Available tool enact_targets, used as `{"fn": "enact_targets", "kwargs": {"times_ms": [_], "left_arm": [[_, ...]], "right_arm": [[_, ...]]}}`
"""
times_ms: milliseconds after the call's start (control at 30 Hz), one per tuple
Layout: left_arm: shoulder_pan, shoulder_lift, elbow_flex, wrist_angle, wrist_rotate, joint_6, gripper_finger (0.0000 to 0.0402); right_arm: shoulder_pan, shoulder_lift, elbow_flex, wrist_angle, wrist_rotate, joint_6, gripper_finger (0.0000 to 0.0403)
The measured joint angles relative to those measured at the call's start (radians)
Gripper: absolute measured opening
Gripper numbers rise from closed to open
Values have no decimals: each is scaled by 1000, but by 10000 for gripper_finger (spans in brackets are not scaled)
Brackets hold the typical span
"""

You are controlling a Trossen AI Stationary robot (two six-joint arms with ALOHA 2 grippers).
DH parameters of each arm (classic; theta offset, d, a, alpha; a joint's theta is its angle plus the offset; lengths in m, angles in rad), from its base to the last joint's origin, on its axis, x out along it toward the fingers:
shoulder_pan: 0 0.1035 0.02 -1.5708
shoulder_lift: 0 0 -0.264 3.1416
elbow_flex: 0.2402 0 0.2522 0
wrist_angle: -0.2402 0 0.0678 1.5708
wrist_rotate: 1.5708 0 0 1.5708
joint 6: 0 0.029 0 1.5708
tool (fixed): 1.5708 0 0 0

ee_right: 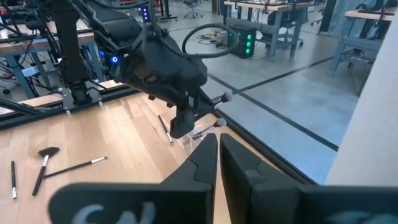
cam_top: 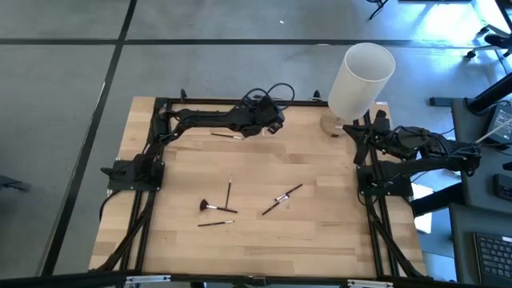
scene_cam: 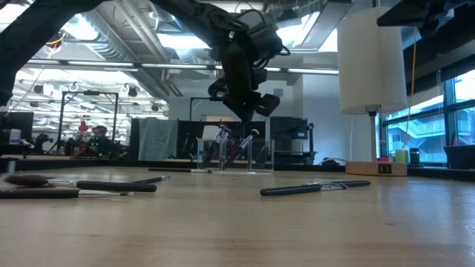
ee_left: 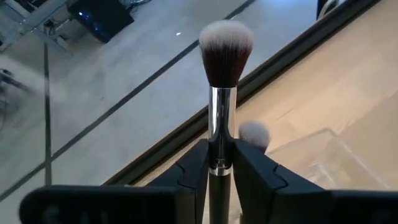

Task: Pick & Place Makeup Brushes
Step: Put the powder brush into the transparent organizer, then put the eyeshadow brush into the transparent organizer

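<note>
My left gripper (ee_left: 221, 149) hovers near the table's far edge (cam_top: 272, 118), shut on a makeup brush (ee_left: 224, 56) with a silver ferrule and dark, white-tipped bristles. Just below it stands a clear holder (ee_left: 323, 162) (scene_cam: 237, 152) with brushes upright in it, one head (ee_left: 254, 134) showing. More makeup brushes lie flat on the wood: one (cam_top: 227, 136) near the left arm, and several nearer the front, among them a fan brush (cam_top: 206, 206) and a crossed pair (cam_top: 282, 198). My right gripper (ee_right: 219, 140) waits shut and empty at the table's right edge (cam_top: 370, 128). My left gripper pinches the brush between its two fingers at the lower part of the silver ferrule, just ahead of the dark handle (ee_left: 219, 171). The brush lies along the fingers and sticks out past their tips, bristles foremost. It is lifted clear, above the clear holder.
A tall white cylinder (cam_top: 360, 76) on a wooden base (cam_top: 334, 124) stands at the far right corner, close to the right arm. A black frame rail (cam_top: 208, 102) runs along the far edge. Bare wood (cam_top: 320, 160) lies between the holder and the front brushes.
</note>
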State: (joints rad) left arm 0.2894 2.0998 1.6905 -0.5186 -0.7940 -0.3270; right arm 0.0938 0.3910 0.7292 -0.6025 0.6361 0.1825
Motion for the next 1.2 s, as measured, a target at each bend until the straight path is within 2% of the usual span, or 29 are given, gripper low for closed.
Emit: {"fn": "enact_targets", "kwargs": {"times_ms": [400, 600, 733, 833, 900, 1033, 1133, 1200], "left_arm": [[-30, 0, 0, -19, 13, -67, 123], [-87, -76, 0, -171, 54, -60, 145], [-177, -168, 1, -349, 150, -133, 148], [-261, -217, 1, -472, 272, -213, 146], [-316, -225, 2, -537, 364, -264, 143], [-430, -215, 2, -650, 475, -401, 136], [-506, -182, 1, -697, 494, -507, 132], [-545, -168, 1, -699, 444, -559, 129]], "right_arm": [[0, 0, 0, -9, 0, -3, 20], [0, 0, 0, -10, 0, 1, 20], [0, 0, 0, -12, 0, 1, 20], [0, 0, 0, -24, -8, 20, 20], [0, 0, 0, -25, -19, 23, 20], [0, 1, 0, -25, -71, 23, 20], [0, 1, 0, -24, -107, 22, 20], [0, 1, 0, -24, -107, 19, 20]]}}
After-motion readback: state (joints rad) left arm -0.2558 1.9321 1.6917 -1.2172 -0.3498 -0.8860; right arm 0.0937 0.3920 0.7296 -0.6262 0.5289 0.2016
